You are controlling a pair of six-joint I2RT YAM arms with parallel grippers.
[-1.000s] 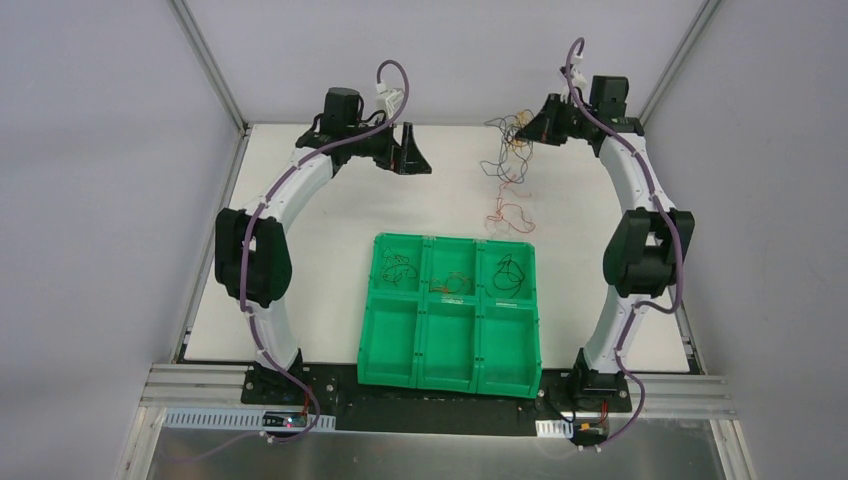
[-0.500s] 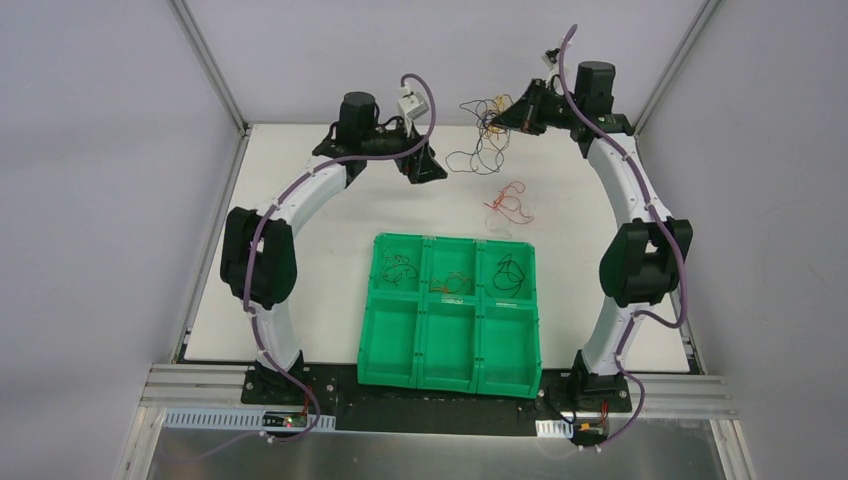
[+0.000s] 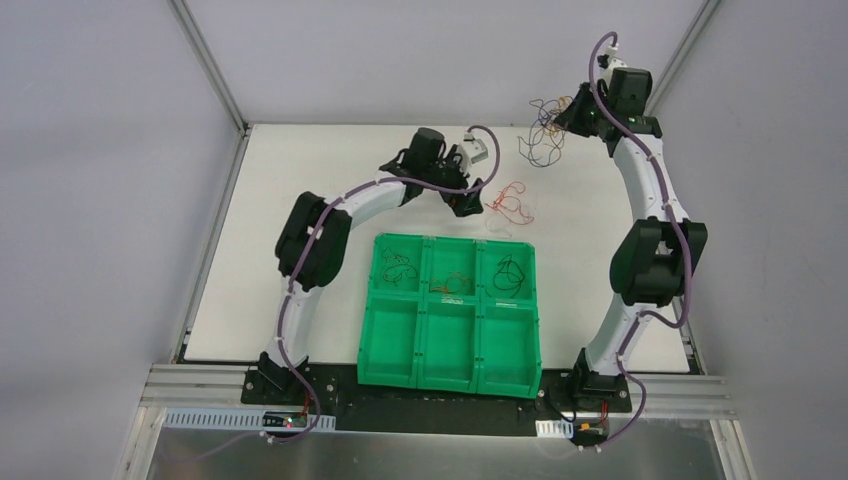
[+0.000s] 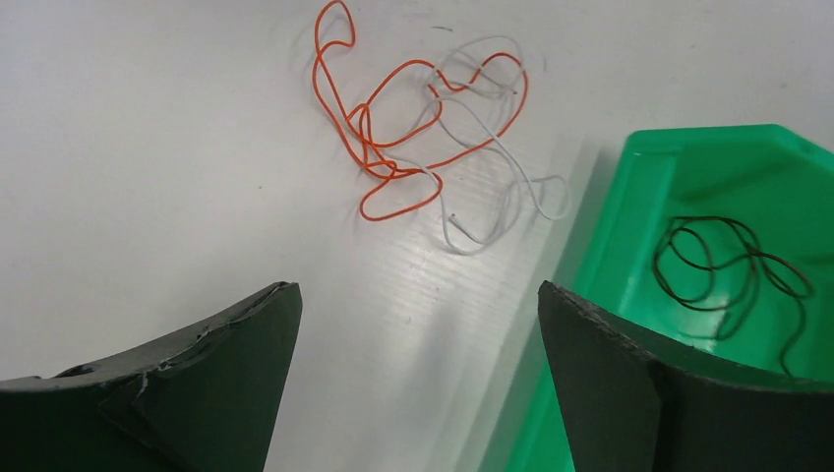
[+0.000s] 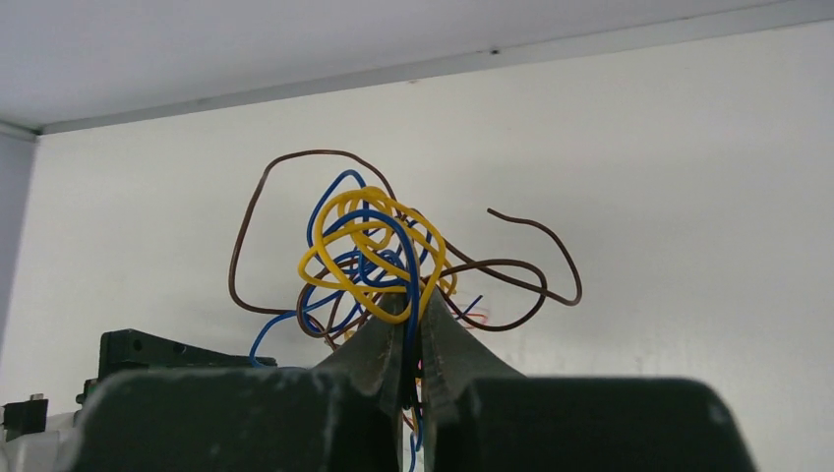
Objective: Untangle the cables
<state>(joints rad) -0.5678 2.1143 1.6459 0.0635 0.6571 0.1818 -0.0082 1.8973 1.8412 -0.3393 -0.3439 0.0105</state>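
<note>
Green tray (image 3: 392,345): 3 far bins (image 3: 385,250) hold separated wires (image 3: 507,272). Right gripper (image 5: 408,320) clamps the tangle (image 5: 369,251) aloft, I judge so strands hang free. Left gripper (image 4: 418,305) spread wide above the orange-white pair (image 4: 413,147) on the table (image 4: 148,147).

Yellow-blue-brown cables (image 5: 366,246) balled aloft; orange-white cables (image 4: 386,169) lying loose.

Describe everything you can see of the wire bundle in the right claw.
This loose ball of thin brown, blue and yellow wires looks plastic-coated and springy. Yellow coils sit at its centre, blue threads through them, and brown loops reach out widest. The right claw is shut on its upper part, holding it in the air near the white table's far right corner. Nothing else appears to touch it.
</note>
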